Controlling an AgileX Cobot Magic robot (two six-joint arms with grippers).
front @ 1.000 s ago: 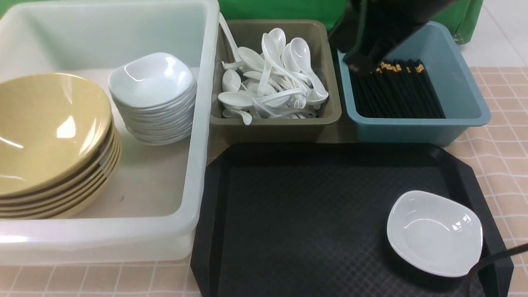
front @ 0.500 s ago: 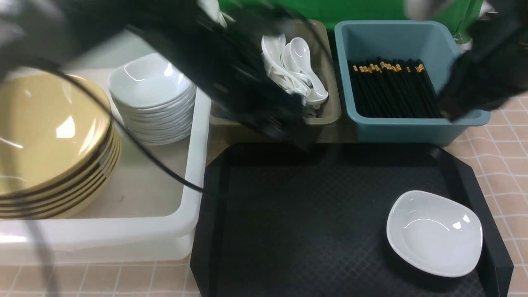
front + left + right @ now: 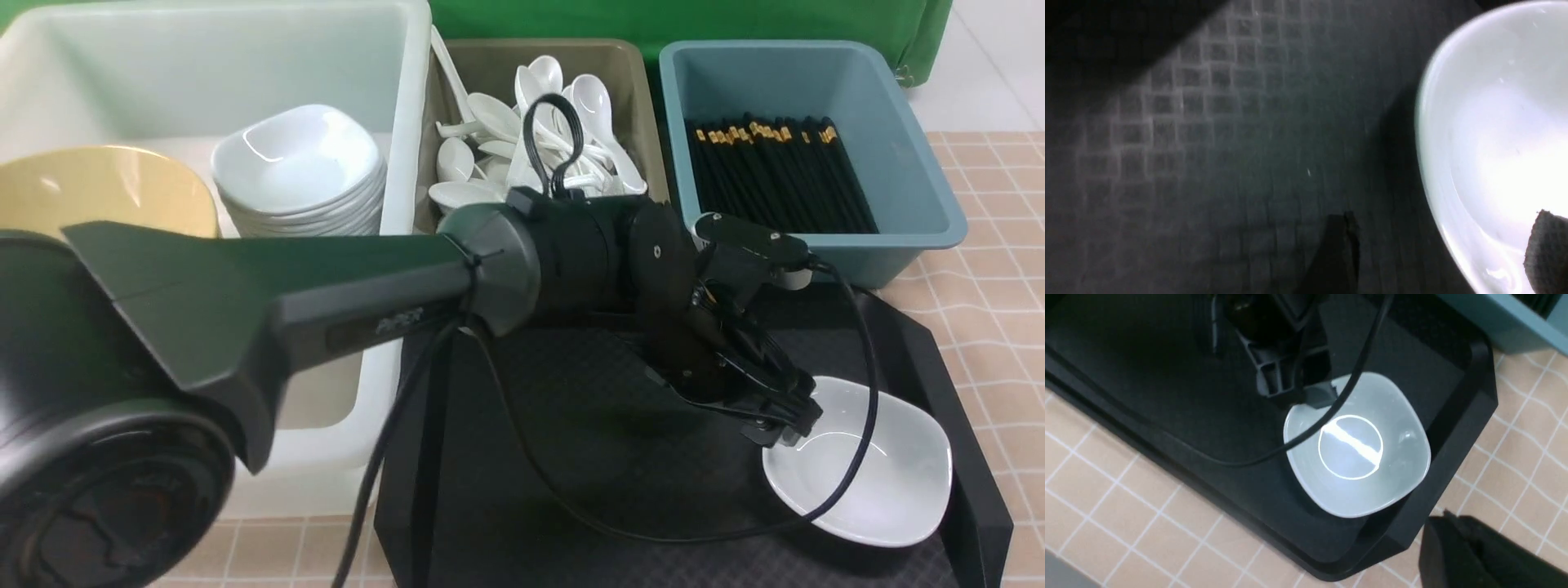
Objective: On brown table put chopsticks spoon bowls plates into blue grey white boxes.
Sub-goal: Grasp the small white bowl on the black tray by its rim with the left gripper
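Note:
One white plate (image 3: 886, 482) (image 3: 1392, 477) (image 3: 1494, 122) lies on the black tray, near its right end. My left gripper (image 3: 788, 425) (image 3: 1443, 214) (image 3: 1298, 392) is open and straddles the plate's far-left rim: one finger (image 3: 1547, 253) is inside the dish, the other (image 3: 1339, 253) over the tray. My right gripper (image 3: 1449, 522) is shut and empty, above the brown table (image 3: 1515, 457) beside the tray's corner. Chopsticks (image 3: 784, 171) lie in the blue box (image 3: 914, 180), spoons (image 3: 490, 163) in the grey box (image 3: 629, 57), and bowls (image 3: 106, 188) and stacked plates (image 3: 298, 163) in the white box (image 3: 400, 122).
The black textured tray (image 3: 571, 506) (image 3: 1147, 375) (image 3: 1208, 122) has a raised rim around the plate. My left arm (image 3: 326, 278) crosses in front of the white and grey boxes, with its cable (image 3: 857, 457) looping over the plate.
My left arm has swung in from the left and come down at the plate on the tray. My right arm has left the blue box and gone out of the front view.

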